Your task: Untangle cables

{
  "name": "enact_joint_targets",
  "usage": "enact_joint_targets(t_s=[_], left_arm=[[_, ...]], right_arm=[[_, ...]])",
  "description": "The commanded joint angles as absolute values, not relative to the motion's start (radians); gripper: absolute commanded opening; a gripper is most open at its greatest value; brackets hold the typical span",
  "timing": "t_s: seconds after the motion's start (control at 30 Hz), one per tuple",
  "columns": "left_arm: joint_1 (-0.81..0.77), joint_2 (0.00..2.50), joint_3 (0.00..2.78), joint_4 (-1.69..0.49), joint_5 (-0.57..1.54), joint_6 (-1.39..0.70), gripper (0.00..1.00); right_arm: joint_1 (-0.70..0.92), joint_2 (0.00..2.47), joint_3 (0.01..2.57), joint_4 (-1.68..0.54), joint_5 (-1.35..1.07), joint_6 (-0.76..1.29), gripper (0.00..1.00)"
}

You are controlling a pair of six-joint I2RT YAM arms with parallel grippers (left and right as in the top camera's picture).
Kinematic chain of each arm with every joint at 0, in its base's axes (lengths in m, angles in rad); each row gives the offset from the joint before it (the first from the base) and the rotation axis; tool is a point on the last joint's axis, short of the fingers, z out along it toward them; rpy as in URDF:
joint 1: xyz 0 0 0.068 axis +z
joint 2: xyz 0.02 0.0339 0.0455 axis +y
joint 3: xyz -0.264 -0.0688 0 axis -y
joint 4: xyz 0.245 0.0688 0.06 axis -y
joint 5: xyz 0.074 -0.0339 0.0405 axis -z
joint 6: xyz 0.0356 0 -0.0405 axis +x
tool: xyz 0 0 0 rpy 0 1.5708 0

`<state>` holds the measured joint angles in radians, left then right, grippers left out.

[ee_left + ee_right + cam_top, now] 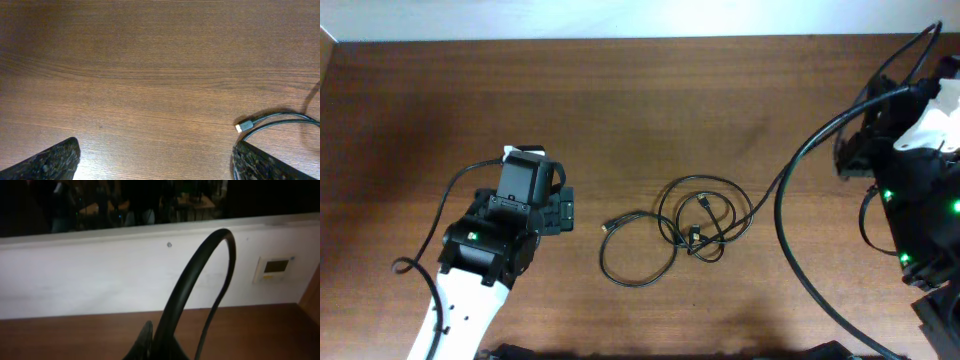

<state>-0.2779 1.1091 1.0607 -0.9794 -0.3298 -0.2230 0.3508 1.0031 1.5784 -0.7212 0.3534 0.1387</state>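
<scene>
Overhead: left gripper (157, 162) hovers left of centre above the wooden table (620, 100), off to the left of the cables (698, 238) and not touching them. Left wrist view shows its fingertips (52, 161) spread wide with only bare wood between them, nothing held.

Right gripper: its fingers are shut. Right wrist view is partly blocked by a thick black arm wire (200, 280).

Cables lie loose near table centre. Thin black cords form a few overlapping loops, with a knot of crossings in the middle. One free plug end (608, 227) points left towards the left gripper. In the left wrist view its tip (244, 127) is metallic and lies just beside the right-hand fingertip.

Left arm comes in from the bottom-left edge, wrist aimed down at the table. Right arm is parked at the far right edge, its camera looking level at a white wall (100, 280).
</scene>
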Motion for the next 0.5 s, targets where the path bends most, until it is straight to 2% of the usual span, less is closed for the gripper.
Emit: enact_joint_targets(t_s=[0.0,0.1,0.13,0.23,0.3,0.47], left_arm=[[-0.270,1.111,1.082,-0.961,-0.334,-0.208,0.99],[-0.270,1.112,1.082,-0.964,-0.259,-0.208,0.99],[-0.270,1.117,1.082,-0.954,-0.120,-0.202,0.99],[-0.276,1.153,1.082,-0.932,0.282,-0.008,0.99],[-0.300,1.194,1.082,-0.933,0.442,0.113,0.99],[-0.388,1.345,1.082,-0.931,0.450,0.200,0.99]], right_arm=[[0.345,0.997,1.589,-0.723,0.375,0.140,0.04],[0.345,0.997,1.589,-0.730,0.375,0.140,0.04],[0.345,0.997,1.589,-0.730,0.374,0.140,0.04],[0.345,0.998,1.589,-0.727,0.371,0.150,0.04],[0.345,0.999,1.589,-0.727,0.369,0.167,0.04],[0.345,0.999,1.589,-0.732,0.368,0.167,0.04]])
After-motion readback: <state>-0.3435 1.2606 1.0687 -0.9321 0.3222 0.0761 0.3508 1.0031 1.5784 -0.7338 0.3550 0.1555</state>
